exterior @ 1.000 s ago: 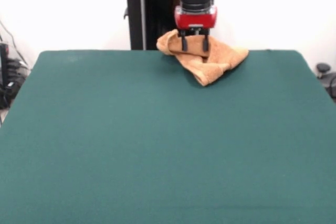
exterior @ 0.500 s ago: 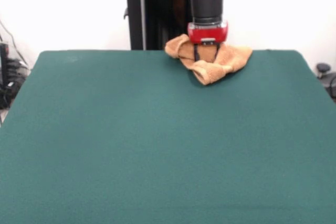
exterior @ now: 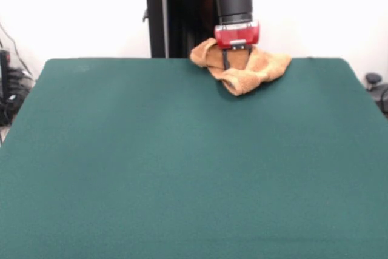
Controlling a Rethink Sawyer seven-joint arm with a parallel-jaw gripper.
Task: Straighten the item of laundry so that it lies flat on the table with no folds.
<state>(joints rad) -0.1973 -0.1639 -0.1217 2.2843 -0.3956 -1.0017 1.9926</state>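
The item of laundry (exterior: 257, 71), an orange-tan towel, lies crumpled in a thick bunch at the far edge of the dark green table (exterior: 182, 162), right of centre. Several folds overlap, and a rolled lobe points toward the table's middle. My gripper (exterior: 237, 59) hangs at a tilt over the bunch's left half. It is open, its dark fingers (exterior: 226, 60) spread and sunk into the cloth. The towel partly hides the right finger.
The towel sits close to the table's far edge. Cables and dark equipment (exterior: 9, 92) stand off the table's left side. A black object (exterior: 376, 86) stands off its right side. The green top stretches wide toward the front.
The gripper moved right along the far edge, pushing the towel's left lobe with it so the bunch got tighter. In the last half second it rose slightly.
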